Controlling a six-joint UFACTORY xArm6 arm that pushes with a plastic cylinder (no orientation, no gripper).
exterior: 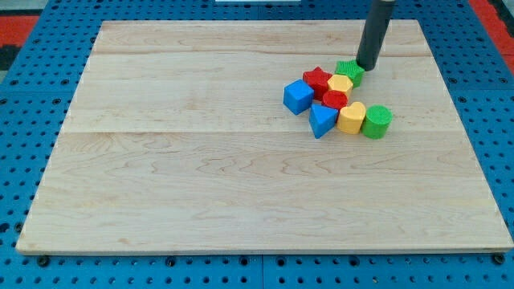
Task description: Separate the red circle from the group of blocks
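Observation:
The red circle (335, 99) sits in the middle of a tight cluster of blocks at the view's upper right. Around it are a red star (318, 79), a yellow block (340, 84), a green star (349, 71), a blue cube (298, 96), a blue triangle (323, 120), a yellow heart (352, 117) and a green cylinder (376, 121). My tip (368, 67) stands at the cluster's top right edge, touching or just beside the green star, above and right of the red circle.
The blocks lie on a light wooden board (201, 160) set on a blue pegboard surface (24, 96). The board's right edge is to the right of the cluster.

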